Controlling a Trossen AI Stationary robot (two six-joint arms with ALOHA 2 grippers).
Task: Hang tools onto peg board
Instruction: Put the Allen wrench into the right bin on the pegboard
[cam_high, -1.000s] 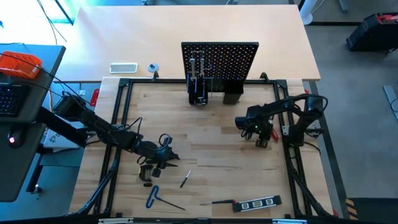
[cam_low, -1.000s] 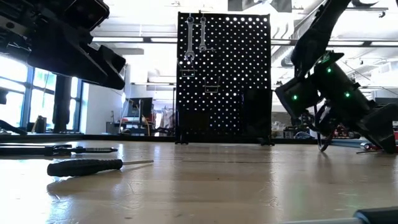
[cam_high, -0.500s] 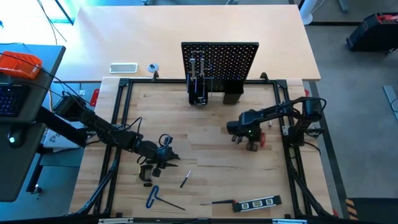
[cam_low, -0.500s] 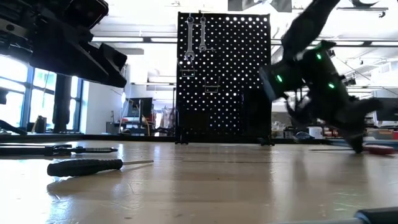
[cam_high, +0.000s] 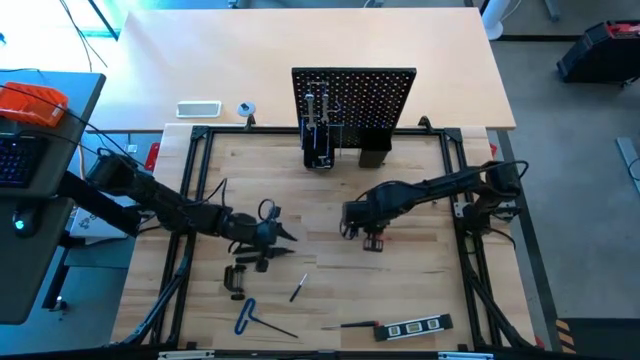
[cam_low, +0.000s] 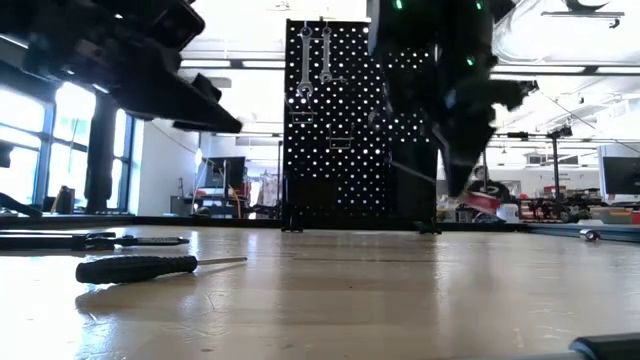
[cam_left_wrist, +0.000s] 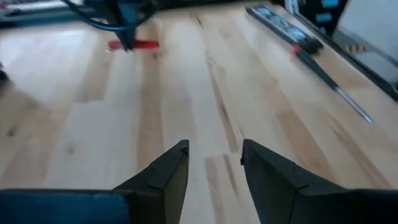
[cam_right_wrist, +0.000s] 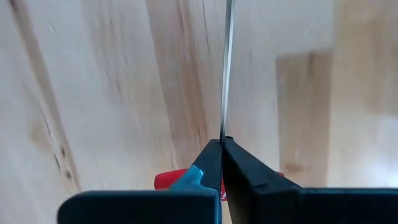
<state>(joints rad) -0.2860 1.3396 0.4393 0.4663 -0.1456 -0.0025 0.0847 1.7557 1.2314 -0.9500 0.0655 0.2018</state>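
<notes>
Carry step of the hanging task. The right gripper is over the middle of the table, well short of the peg board that stands upright at the far edge. Its fingers are pressed together on a T-handle hex key (thin steel shaft pinched, red handle behind the fingers). The left gripper hangs near the left-middle of the table, fingers spread and nothing between them.

Judged next move: bring the hex key up to the board and set it in a holder at the board's base or on a free peg. That calls for keeping the pinch firm, since a thin shaft could swivel in it.

Differences between views:
- The high view alone gives the layout: a clamp, a hex key and a level lie toward the near edge, not yet hung.
- The right wrist view alone shows the grip itself, with the shaft running straight out past the closed fingertips.
- The left wrist view shows the empty gap of the left gripper and, farther off, the red handle hanging under the other arm.
- The low view alone shows two wrenches already hung at the board's top-left corner.
</notes>
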